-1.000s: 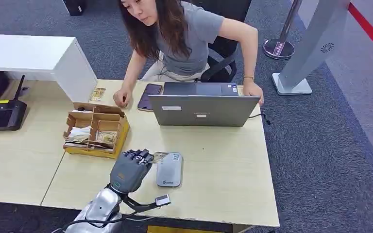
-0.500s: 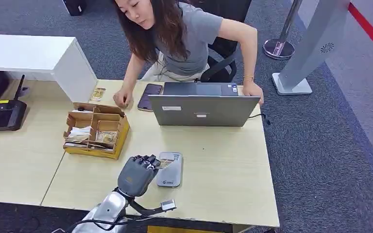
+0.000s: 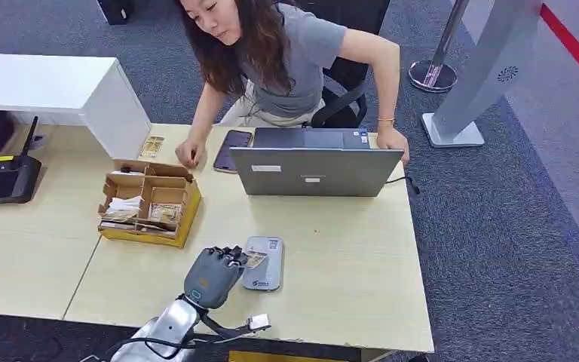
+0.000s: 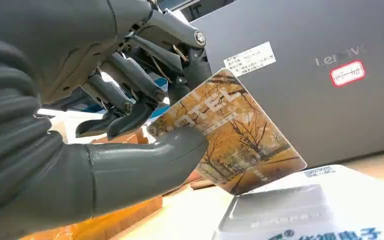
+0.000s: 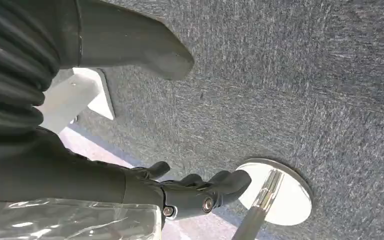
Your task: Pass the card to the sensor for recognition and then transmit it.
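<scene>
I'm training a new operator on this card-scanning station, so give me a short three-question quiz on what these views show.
1. True or false: the left hand holds the card between thumb and fingers.
2. What is the card held over? A) the laptop B) the grey sensor C) the cardboard box
3. Fill in: the right hand holds ____.

Key: 1 true. 2 B; the left wrist view shows the card tilted just above it, with contact not discernible. 3 nothing; it hangs over the carpet with fingers apart.
</scene>
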Available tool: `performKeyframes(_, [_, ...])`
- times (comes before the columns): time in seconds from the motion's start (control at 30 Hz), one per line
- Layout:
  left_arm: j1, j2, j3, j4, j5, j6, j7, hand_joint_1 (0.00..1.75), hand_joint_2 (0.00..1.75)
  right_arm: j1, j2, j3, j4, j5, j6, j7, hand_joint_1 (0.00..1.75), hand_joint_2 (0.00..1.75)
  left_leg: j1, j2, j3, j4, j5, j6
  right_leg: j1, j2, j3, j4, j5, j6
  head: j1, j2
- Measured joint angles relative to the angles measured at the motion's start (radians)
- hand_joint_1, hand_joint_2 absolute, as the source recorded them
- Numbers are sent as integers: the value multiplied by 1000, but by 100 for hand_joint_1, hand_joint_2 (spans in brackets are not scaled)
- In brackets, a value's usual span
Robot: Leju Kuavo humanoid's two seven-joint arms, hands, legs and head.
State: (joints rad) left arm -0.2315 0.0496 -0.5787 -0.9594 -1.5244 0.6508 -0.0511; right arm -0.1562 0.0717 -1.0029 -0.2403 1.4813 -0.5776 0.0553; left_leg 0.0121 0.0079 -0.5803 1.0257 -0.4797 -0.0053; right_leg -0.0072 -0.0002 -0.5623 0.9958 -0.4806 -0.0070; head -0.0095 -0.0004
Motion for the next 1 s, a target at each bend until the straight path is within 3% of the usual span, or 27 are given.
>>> performKeyframes(0.47, [-3, 4, -15, 21, 1, 0, -13, 175, 175, -1, 0, 6, 0, -5, 0, -4, 0, 175, 0, 0, 0, 0, 0, 0, 0, 0, 0, 0, 0, 0, 0, 0])
performKeyframes(0.53, [-3, 5, -18, 21, 0, 0, 10, 175, 175, -1, 0, 7, 0, -5, 0, -3, 0, 175, 0, 0, 0, 0, 0, 0, 0, 0, 0, 0, 0, 0, 0, 0])
performKeyframes(0.67, [-15, 29, -75, -10, -2, 0, 142, 175, 175, 0, 0, 11, 0, -19, 1, 2, 0, 175, 0, 0, 0, 0, 0, 0, 0, 0, 0, 0, 0, 0, 0, 0])
performKeyframes(0.77, [-22, 47, -105, -21, -2, 0, 186, 175, 175, 0, 0, 17, 0, -18, 2, 5, 0, 175, 0, 0, 0, 0, 1, 0, 0, 0, 0, 0, 0, 0, 0, 0])
performKeyframes(0.83, [-58, 79, -170, -47, -2, 0, 317, 175, 175, 0, 0, 22, 0, -19, 3, 8, 0, 175, 1, -1, 0, 0, 2, 0, 1, -1, -1, 0, 0, 0, 0, 0])
performKeyframes(0.93, [-178, 152, -353, -95, -2, 0, 602, 175, 175, 0, 0, 27, 1, -24, 6, 8, 0, 175, 1, -3, -1, 0, 3, -1, 1, -3, 0, 0, 1, -1, 0, 0])
performKeyframes(1.0, [-286, 207, -501, -127, -2, 0, 724, 175, 175, 0, 0, 29, 1, -28, 7, 8, 0, 175, 1, -4, -1, 0, 3, -1, 1, -4, 0, 2, 1, -1, 0, 0])
